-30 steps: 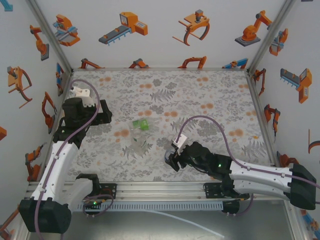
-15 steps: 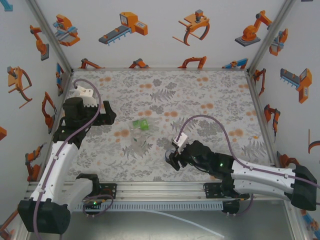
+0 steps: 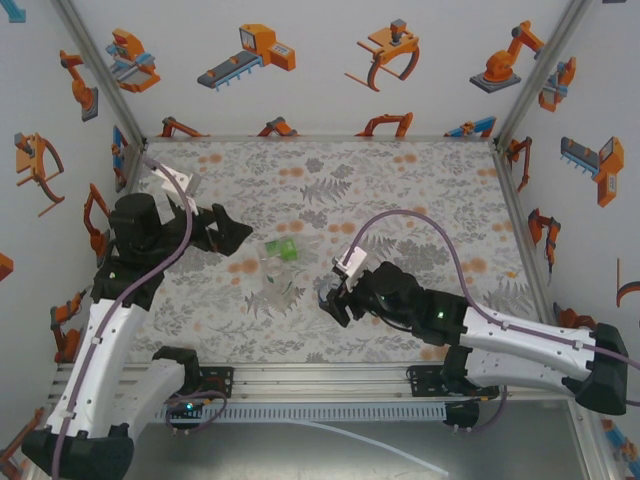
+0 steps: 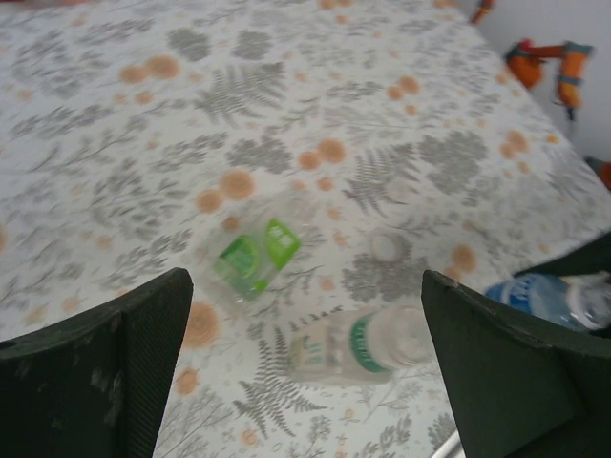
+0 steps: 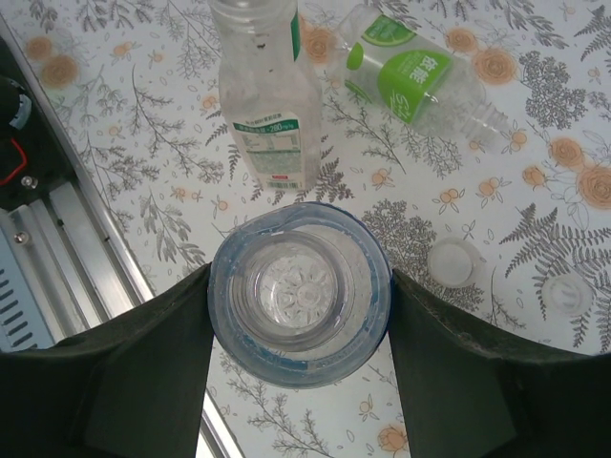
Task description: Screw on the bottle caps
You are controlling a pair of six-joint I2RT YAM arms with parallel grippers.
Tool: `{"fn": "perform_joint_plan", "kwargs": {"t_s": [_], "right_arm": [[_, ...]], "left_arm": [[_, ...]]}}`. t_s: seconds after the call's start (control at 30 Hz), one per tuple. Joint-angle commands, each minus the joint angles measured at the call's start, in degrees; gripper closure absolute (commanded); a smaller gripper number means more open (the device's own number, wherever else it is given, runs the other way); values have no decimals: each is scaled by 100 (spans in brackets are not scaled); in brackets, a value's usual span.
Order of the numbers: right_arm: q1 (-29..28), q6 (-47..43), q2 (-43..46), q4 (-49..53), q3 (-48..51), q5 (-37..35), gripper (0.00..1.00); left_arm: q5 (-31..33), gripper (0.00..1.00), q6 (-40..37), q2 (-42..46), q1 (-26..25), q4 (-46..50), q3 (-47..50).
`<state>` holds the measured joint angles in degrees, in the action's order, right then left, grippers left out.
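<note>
My right gripper (image 5: 299, 320) is shut on the blue-labelled bottle (image 5: 299, 294), held upright with its uncapped mouth facing the camera; it also appears low in the middle of the table (image 3: 328, 296). The green-and-white-labelled bottle (image 5: 264, 105) stands upright and the green-tinted bottle (image 5: 410, 72) lies on its side beyond it. Two whitish caps (image 5: 454, 262) (image 5: 567, 291) rest on the cloth to the right. My left gripper (image 3: 232, 232) hangs open above the table's left side. Ahead of it lie the green-tinted bottle (image 4: 253, 256), the labelled bottle (image 4: 358, 345) and a cap (image 4: 385, 245).
The flowered cloth (image 3: 420, 190) covers the table inside white walls. An aluminium rail (image 5: 57, 239) runs along the near edge, close to my right gripper. The far half of the cloth is open room.
My left gripper has swung right, away from the left wall, and now points at the bottles. My right gripper has shifted slightly up and left, still holding the blue-labelled bottle.
</note>
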<state>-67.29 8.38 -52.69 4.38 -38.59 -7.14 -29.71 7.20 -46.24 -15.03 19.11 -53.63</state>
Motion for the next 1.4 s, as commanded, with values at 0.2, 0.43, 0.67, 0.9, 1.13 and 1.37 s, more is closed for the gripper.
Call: {"fn": "perform_joint_plan", "kwargs": {"t_s": [0.2, 0.43, 0.67, 0.9, 1.13, 1.37], "right_arm": [[164, 183, 226, 975, -1085, -100, 56], [323, 421, 577, 1499, -1510, -454, 61], [333, 1261, 794, 1951, -2009, -874, 69], [337, 2492, 928, 2260, -2241, -1389, 70], [332, 2692, 915, 2105, -2262, -920, 76], [334, 2509, 728, 1857, -2257, -434, 77]], "left_arm": [[-521, 3, 80, 324, -1940, -1739, 435], [-575, 1, -671, 134, -3286, -2866, 1042], [594, 0, -1336, -418, -4291, -3012, 1070], [1041, 0, -1430, -927, -4676, -3221, 928], [1275, 0, -1196, -1261, -4693, -3404, 765], [1091, 3, -896, -1636, -4686, -3449, 443]]}}
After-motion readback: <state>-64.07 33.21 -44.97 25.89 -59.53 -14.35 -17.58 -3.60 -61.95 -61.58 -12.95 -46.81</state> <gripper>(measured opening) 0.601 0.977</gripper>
